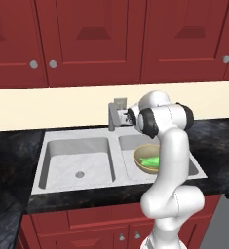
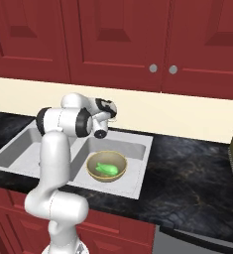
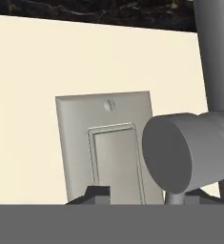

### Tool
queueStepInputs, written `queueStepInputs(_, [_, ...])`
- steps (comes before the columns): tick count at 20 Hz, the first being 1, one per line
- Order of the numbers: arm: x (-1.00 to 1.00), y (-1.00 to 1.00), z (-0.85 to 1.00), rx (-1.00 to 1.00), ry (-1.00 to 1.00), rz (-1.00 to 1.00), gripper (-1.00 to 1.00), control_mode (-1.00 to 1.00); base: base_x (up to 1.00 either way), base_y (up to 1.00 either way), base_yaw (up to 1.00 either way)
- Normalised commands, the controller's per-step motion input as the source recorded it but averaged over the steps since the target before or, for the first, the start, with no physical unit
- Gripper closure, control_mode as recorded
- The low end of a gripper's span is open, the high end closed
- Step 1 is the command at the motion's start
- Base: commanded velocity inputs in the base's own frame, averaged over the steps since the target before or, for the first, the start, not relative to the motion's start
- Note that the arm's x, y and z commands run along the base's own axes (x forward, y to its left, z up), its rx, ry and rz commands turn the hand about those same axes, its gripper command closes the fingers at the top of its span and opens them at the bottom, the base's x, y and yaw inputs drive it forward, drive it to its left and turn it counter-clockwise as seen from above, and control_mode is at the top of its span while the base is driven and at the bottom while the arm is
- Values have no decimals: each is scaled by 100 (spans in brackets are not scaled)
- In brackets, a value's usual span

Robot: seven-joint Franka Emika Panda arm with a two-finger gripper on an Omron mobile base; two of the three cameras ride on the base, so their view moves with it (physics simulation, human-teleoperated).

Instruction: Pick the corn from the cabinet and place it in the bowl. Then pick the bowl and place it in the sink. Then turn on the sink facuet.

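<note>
Up at the sink facuet [image 1: 114, 116], the pincer [image 3: 137, 198] has its fingertips [image 3: 98, 194] on either side of a grey round part of the fixture, though whether they clench it I cannot tell. The bowl [image 2: 107, 166] rests in the right basin of the sink [image 1: 74, 160], with the corn [image 2: 107, 169] lying inside it. A pale wall switch plate [image 3: 106, 143] sits just behind the faucet.

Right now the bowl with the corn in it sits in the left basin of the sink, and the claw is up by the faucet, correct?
Not quite. The bowl with the corn in it sits in the right basin of the sink, as the left base view shows. The claw is indeed up by the faucet.
</note>
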Motion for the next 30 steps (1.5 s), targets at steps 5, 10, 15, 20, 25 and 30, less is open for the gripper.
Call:
queueStepInputs(5, [14,-91,0,5,9,-8,100,-100,0,0,0])
queueStepInputs(10, [5,-98,0,6,8,-6,100,-100,0,0,0])
queueStepInputs(15, [0,-100,0,7,6,-5,100,-100,0,0,0])
queueStepInputs(20, [0,-100,0,7,6,-5,100,-100,0,0,0])
queueStepInputs(25, [0,-100,-1,7,6,-5,100,-100,0,0,0])
queueStepInputs(30, [0,-100,-4,7,6,-4,100,-100,0,0,0])
